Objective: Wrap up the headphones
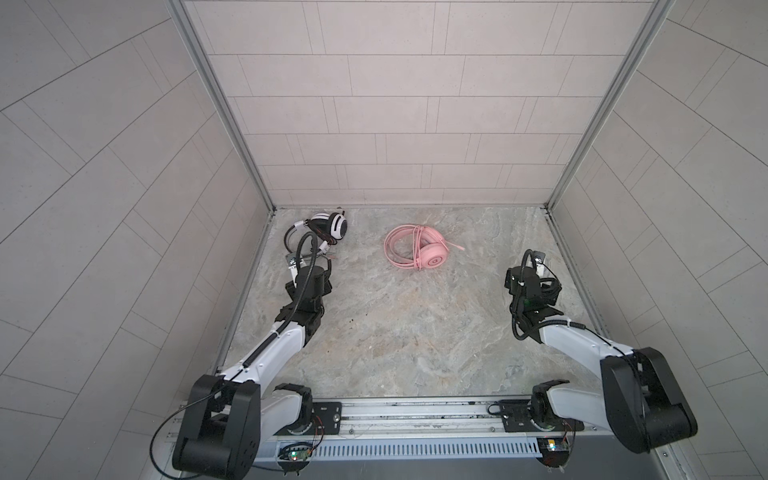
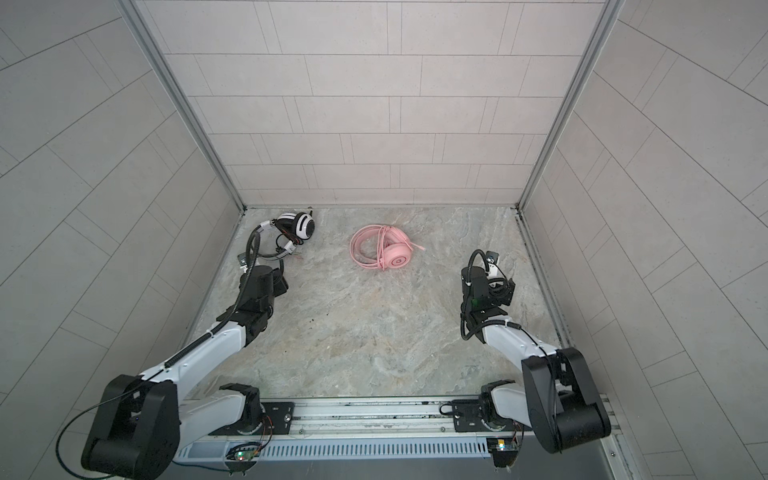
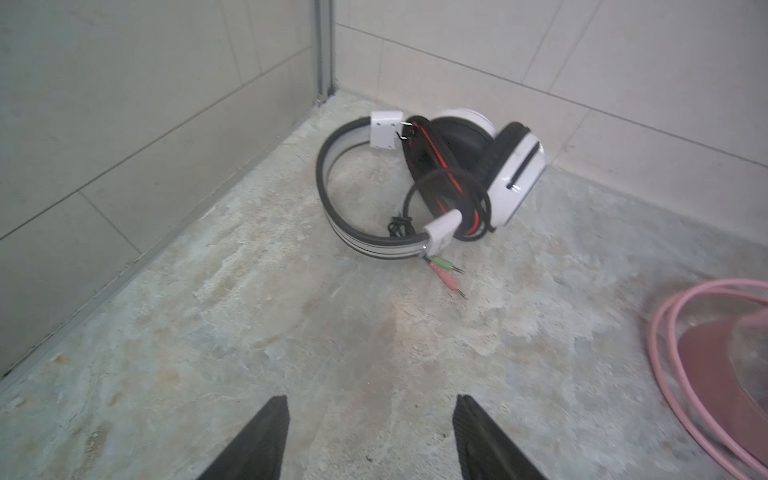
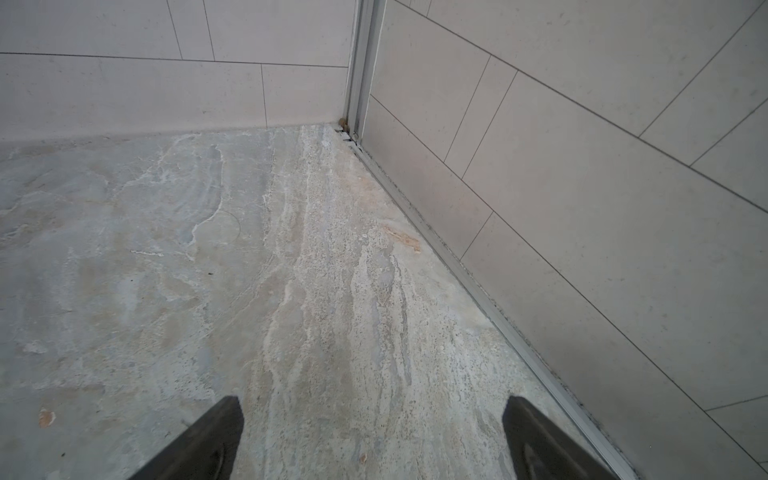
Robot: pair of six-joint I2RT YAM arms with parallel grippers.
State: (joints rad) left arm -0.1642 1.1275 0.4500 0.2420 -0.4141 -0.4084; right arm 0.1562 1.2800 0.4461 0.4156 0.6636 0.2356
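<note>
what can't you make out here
- white headset: part of its band, in a top view, behind the left arm's hose
- pink headset: left wrist view, blurred and cut by the edge
- left gripper, right gripper: only fingertips in wrist views; mostly under wrists in both top views

Pink headset (image 1: 432, 258), white-and-black headset (image 1: 332, 224)

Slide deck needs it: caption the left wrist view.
Open left gripper facing the white-and-black headset, cable looped around it, near the wall corner.
</note>
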